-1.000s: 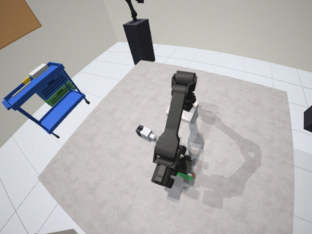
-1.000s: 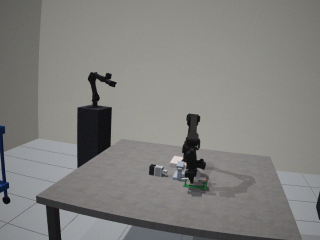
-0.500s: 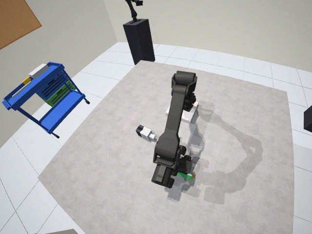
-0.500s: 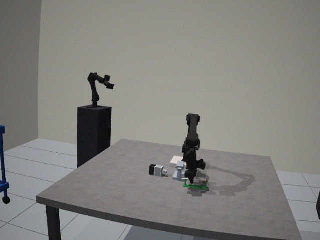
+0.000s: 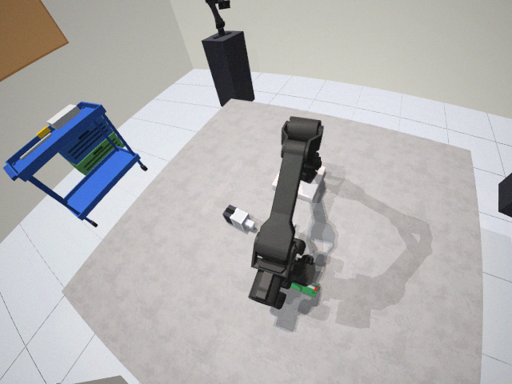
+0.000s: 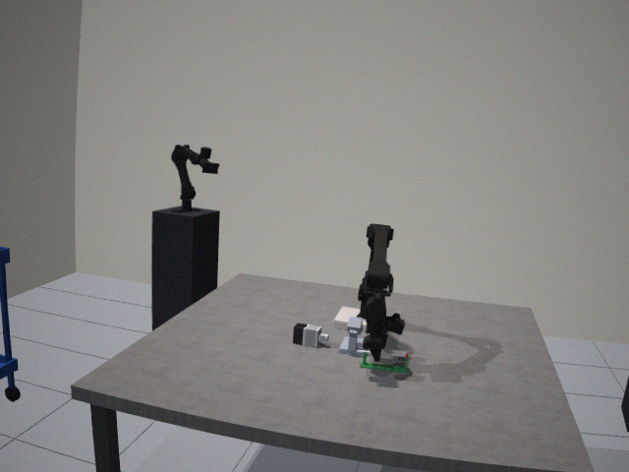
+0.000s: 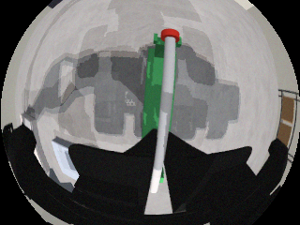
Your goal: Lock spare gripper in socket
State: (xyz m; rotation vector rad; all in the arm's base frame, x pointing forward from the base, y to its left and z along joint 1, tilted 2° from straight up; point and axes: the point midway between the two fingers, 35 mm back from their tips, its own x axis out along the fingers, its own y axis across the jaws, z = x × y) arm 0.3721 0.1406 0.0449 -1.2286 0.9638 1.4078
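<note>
Pin first: the lock pin (image 5: 310, 286) (image 6: 362, 351) (image 7: 167, 84) is out of the mount (image 6: 354, 327) (image 7: 65, 157), near side of the table. My claw (image 5: 289, 284) (image 6: 376, 357) (image 7: 159, 133) is nearly closed, gripping the pin.

Pin sits low over the green cradle (image 5: 302, 288) (image 6: 384, 367) (image 7: 153, 89), its red head (image 5: 315, 288) (image 6: 407, 355) (image 7: 170, 34) by the right-hand post. Contact: cannot tell. I read this as parking the pin there.

Left to do: release it, dock the spare gripper (image 5: 238, 218) (image 6: 310, 335), push the pin through socket and spigot, open up, back clear. Spare lies on its side, left of the mount, undocked.

Orientation: pin's long axis runs left to right, roughly level, head right, plain tip left. Spare's long axis also runs mostly left-right, spigot (image 5: 250, 224) (image 6: 323, 337) pointing right and somewhat near, dark fingers left.
</note>
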